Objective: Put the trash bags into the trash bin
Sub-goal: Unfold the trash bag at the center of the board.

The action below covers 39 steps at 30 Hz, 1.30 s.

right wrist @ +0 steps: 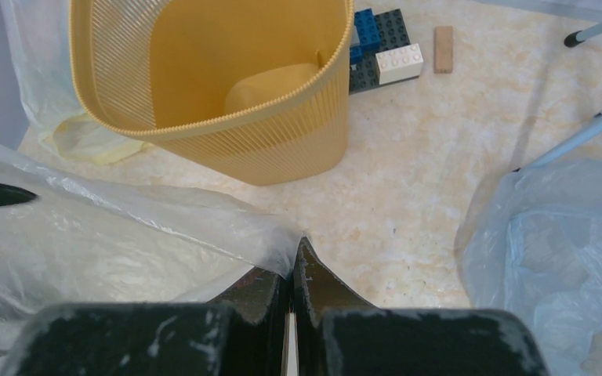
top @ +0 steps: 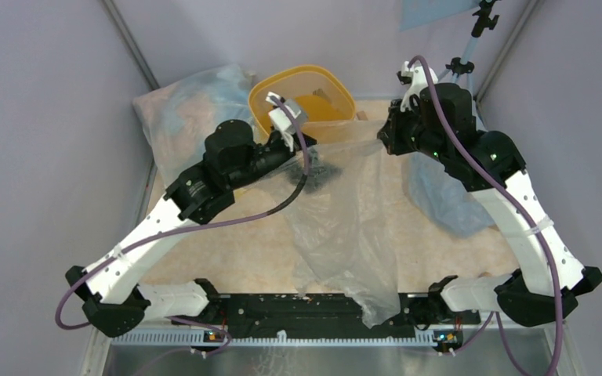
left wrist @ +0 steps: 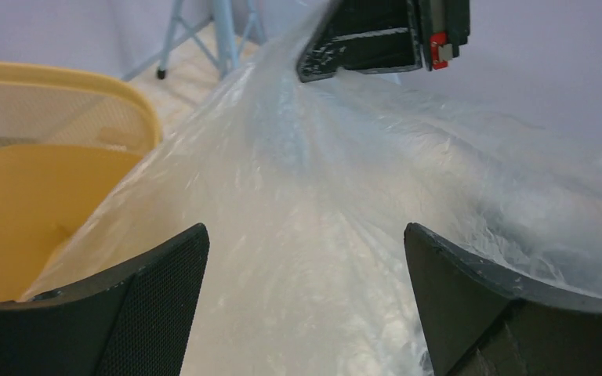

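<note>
Hidden: from above, the far left part of the bag (top: 345, 227) is under your left claw (left wrist: 306, 235).
Left claw: wide, bag film between its fingers (left wrist: 149, 305).
Right claw (right wrist: 290, 266): pinching the bag's edge, with the bin (right wrist: 282, 149) beyond.

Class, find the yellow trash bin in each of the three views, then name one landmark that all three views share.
Top external: trash bin at upper centre.
Left wrist: trash bin at the left edge, partly cut off.
Right wrist: trash bin at the top, left of centre.
Shared landmark: the clear trash bag, close to the bin in every view.
</note>
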{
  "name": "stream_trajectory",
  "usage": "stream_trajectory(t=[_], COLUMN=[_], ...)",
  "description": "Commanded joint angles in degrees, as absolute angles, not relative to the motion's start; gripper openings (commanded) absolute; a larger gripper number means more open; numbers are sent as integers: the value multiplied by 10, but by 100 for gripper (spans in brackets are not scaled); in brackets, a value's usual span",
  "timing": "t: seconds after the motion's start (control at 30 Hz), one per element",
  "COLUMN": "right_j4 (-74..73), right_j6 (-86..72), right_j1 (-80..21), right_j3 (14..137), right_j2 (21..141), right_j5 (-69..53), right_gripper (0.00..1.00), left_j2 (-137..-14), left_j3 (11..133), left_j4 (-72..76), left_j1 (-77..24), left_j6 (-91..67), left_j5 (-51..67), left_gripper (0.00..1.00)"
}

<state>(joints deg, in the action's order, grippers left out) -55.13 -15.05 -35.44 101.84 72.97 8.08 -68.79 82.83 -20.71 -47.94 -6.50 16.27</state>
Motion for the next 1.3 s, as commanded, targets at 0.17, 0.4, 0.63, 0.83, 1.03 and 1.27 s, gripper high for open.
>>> stream_trajectory(t=[0.17, 0.4, 0.63, 0.83, 1.03, 1.27], right_j4=[-501, -454, -450, -450, -460, -469], right_j6=[-142, -149, -148, -146, -137, -117], right_j1=[-351, -351, -351, -351, -351, -351], right_j3=[993, 964, 961, 968, 982, 999], right_j2=[698, 676, 665, 673, 690, 699], right_j5=[79, 43, 47, 32, 15, 3], right_gripper=[0, 0, 0, 0, 0, 0], left_j2=[-595, -541, -524, -493, -485, -550], left_j3=[850, 858, 848, 721, 604, 587], left_j4=[-218, -198, -329, -325, -222, -228], left_j1=[-479, -479, -479, -479, -479, -479], left_j6=[-135, -161, -162, -156, -105, -90], left_j5=[116, 44, -81, -44, -34, -114], left_gripper=[99, 96, 98, 99, 98, 93])
